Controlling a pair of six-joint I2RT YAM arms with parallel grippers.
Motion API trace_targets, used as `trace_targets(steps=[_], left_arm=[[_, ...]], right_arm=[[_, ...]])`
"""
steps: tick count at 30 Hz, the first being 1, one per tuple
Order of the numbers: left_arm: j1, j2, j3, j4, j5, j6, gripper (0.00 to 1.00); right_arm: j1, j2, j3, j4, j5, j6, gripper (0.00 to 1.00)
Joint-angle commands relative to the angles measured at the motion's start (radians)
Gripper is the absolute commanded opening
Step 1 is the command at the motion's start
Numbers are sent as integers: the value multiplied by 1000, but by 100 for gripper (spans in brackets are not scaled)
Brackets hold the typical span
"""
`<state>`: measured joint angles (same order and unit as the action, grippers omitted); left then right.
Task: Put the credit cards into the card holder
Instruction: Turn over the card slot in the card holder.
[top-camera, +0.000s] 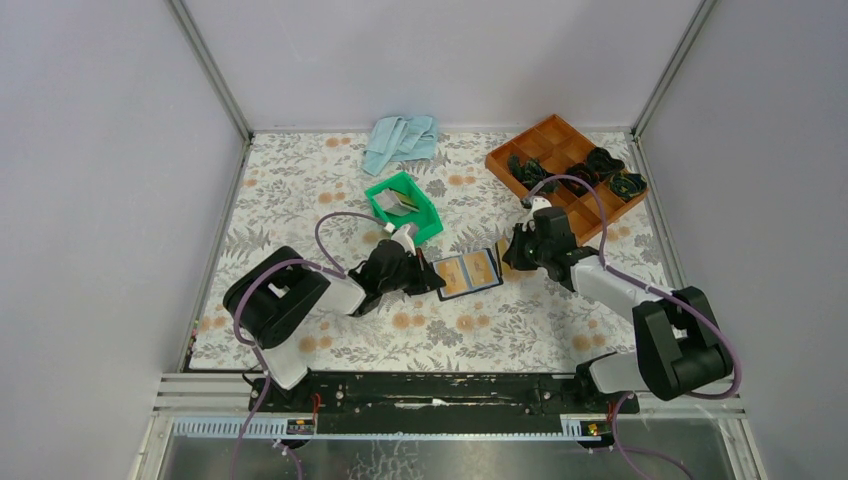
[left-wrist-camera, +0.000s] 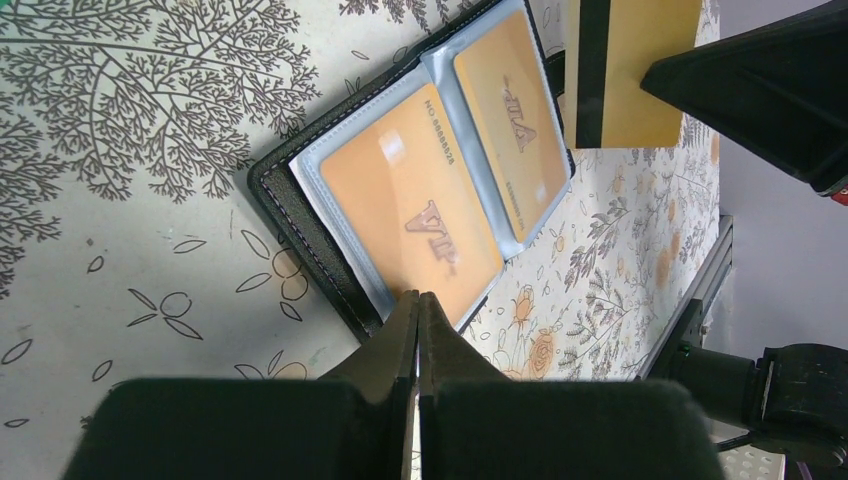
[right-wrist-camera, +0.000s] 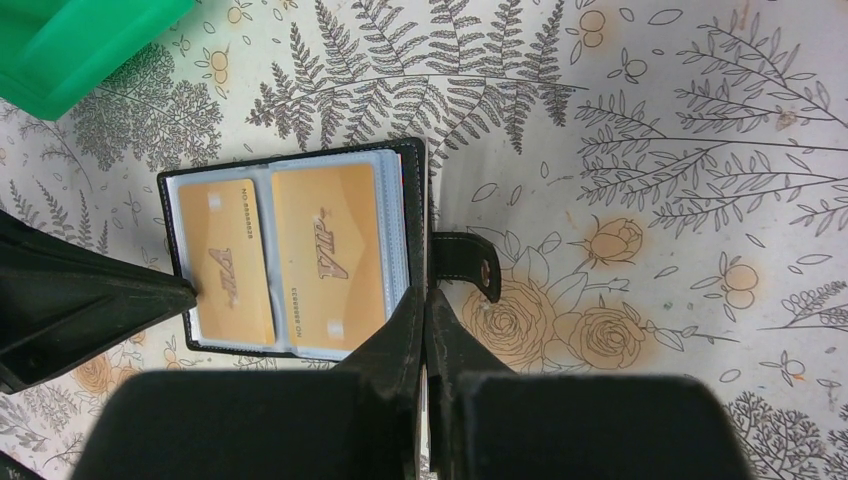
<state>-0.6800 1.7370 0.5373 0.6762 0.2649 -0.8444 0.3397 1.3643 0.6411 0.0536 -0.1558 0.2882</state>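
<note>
The black card holder (top-camera: 467, 272) lies open on the flowered table between both arms, its closure tab (right-wrist-camera: 470, 262) pointing right. Two orange credit cards (right-wrist-camera: 225, 260) (right-wrist-camera: 325, 245) sit in its clear sleeves. My left gripper (top-camera: 437, 283) is shut with nothing in it, its tips (left-wrist-camera: 417, 297) resting on the holder's left edge (left-wrist-camera: 300, 235). My right gripper (top-camera: 510, 258) is shut on a third tan credit card (left-wrist-camera: 630, 70) with a black stripe. It holds that card on edge just over the holder's right edge (right-wrist-camera: 420, 200).
A green bin (top-camera: 405, 205) with a few greyish cards stands just behind the holder, and also shows in the right wrist view (right-wrist-camera: 80, 40). A brown compartment tray (top-camera: 565, 170) with dark items sits at the back right. A blue cloth (top-camera: 400, 140) lies at the back.
</note>
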Motion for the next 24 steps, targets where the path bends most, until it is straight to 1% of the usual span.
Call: trace_targets(steps=[1, 13, 24], left_arm=[[-9, 10, 14, -7, -17, 23, 0], [-12, 15, 24, -16, -21, 24, 0], [-18, 21, 34, -29, -26, 27, 0]], right_arm=[[-2, 17, -5, 59, -33, 7, 0], [-1, 0, -23, 93, -73, 40, 0], [-1, -55, -5, 55, -77, 40, 0]])
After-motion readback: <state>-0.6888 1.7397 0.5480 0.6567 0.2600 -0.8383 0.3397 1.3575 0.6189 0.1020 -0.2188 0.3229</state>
